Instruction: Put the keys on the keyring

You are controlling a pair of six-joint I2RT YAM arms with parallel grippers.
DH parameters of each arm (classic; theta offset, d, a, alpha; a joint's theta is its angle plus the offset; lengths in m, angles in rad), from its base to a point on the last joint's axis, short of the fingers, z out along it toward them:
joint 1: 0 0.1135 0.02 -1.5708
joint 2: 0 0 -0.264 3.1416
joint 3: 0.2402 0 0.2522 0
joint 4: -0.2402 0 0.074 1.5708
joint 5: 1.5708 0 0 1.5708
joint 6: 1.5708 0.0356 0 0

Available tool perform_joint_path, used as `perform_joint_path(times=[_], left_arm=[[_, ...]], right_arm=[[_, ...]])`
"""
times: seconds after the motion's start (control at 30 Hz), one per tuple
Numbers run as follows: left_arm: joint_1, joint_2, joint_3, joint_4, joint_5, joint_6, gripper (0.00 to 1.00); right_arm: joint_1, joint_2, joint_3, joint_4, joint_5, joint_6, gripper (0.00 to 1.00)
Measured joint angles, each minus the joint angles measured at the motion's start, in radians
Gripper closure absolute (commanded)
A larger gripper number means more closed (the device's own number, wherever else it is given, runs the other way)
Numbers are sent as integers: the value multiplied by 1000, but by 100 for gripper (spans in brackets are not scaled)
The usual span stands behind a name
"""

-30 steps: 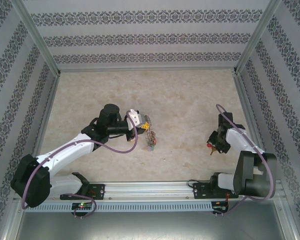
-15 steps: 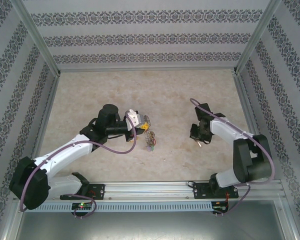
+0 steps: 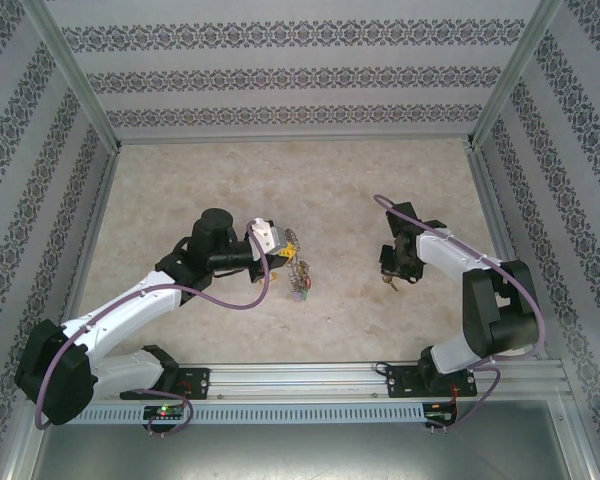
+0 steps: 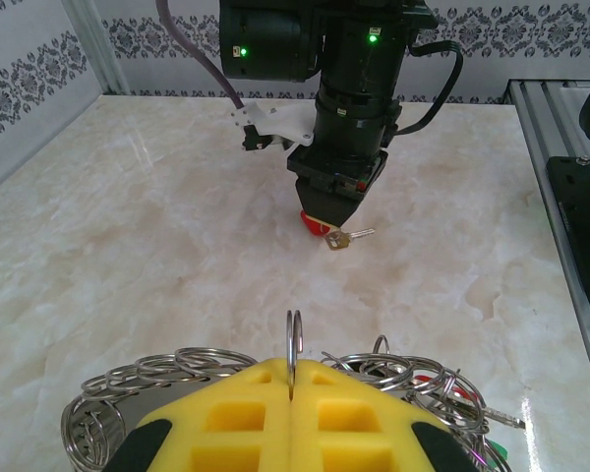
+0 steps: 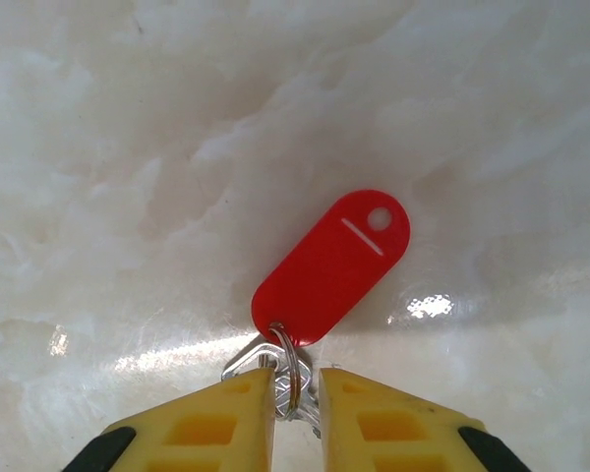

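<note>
Three patterned walls (image 3: 280, 80) enclose your marbled table (image 3: 180, 190). Left gripper (image 4: 291, 382) clenches keyring (image 4: 167, 366) at lower frame; right gripper (image 5: 295, 388) stands parted around red-tagged key (image 5: 334, 261).

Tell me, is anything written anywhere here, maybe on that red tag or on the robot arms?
No readable text anywhere.
red tag: blank, only a pale line and a hole.
keyring: any stamping too small to read.
right arm: green lights, no legible label.
walls: ornament pattern, no letters.
</note>
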Motion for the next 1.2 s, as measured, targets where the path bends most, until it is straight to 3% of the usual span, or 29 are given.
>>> perform_joint_path(times=[1.2], left_arm=[[0, 0, 0, 0, 0, 0, 100]], right_arm=[[0, 14, 0, 1, -30, 0, 85]])
